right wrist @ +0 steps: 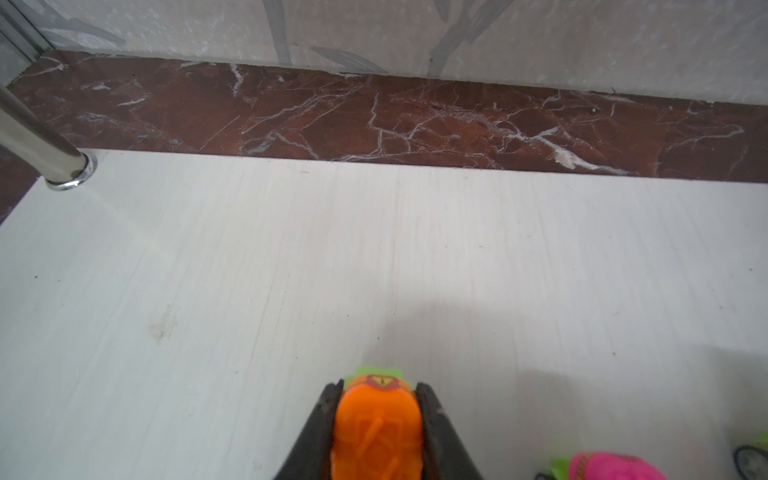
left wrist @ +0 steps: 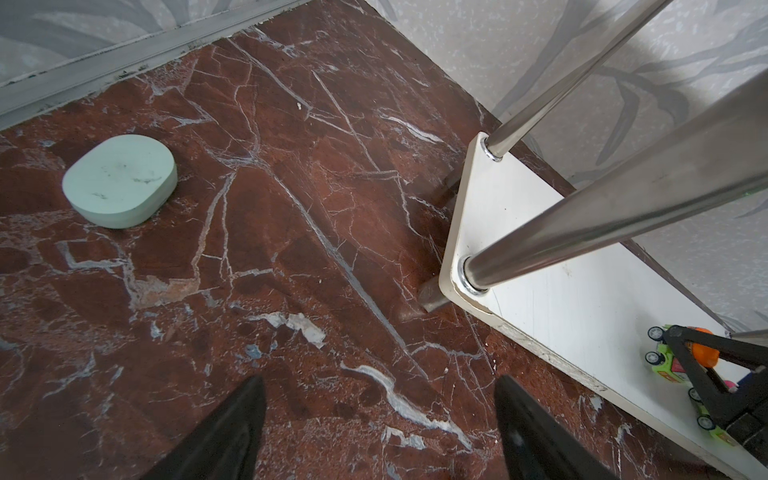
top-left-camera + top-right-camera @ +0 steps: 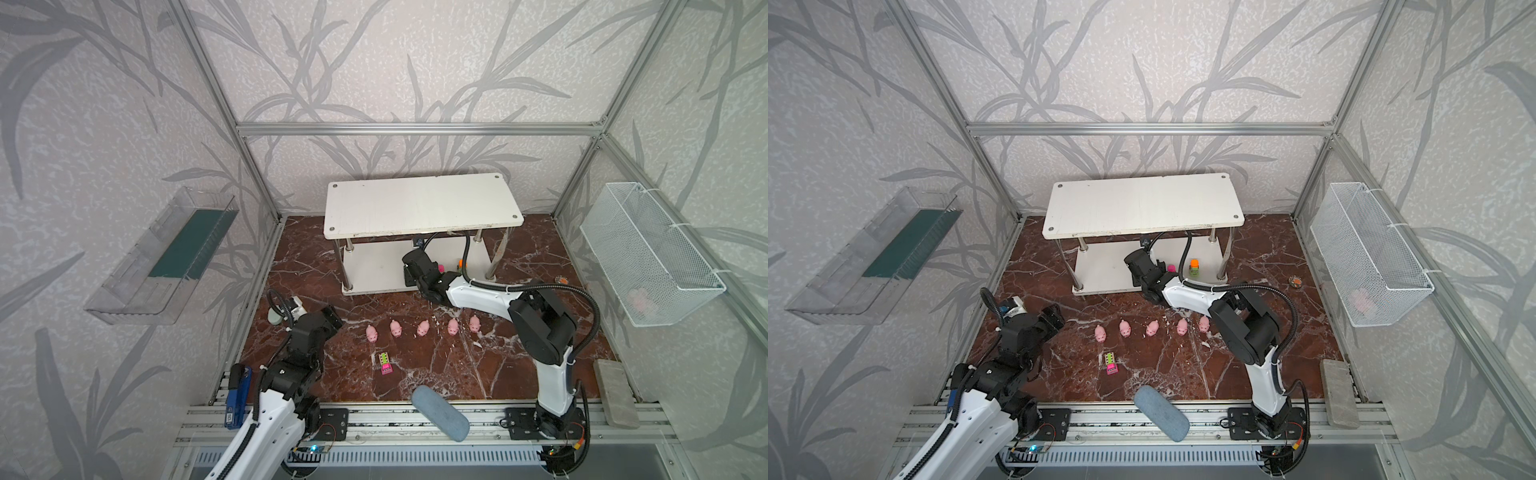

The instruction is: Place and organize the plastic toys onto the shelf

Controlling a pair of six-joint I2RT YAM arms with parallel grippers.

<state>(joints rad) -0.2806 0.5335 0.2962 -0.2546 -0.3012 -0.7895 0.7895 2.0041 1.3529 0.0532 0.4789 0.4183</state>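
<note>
Currently in hand: setting the orange-topped truck (image 1: 376, 432) on the lower board of the shelf (image 3: 419, 203).
Right gripper (image 1: 378, 387): clenched on that truck's sides, low over the board.
Left gripper (image 2: 378, 380): jaws apart, empty, above the floor (image 2: 291, 208).
Neighbour: pink-topped truck (image 1: 611, 465) just beside it.
Doing it well: I'd get all wheels down, square it with the neighbour, let go gently, back out level.
Waiting: five pigs (image 3: 423, 328) and a lone truck (image 3: 384, 362) on the floor.
</note>
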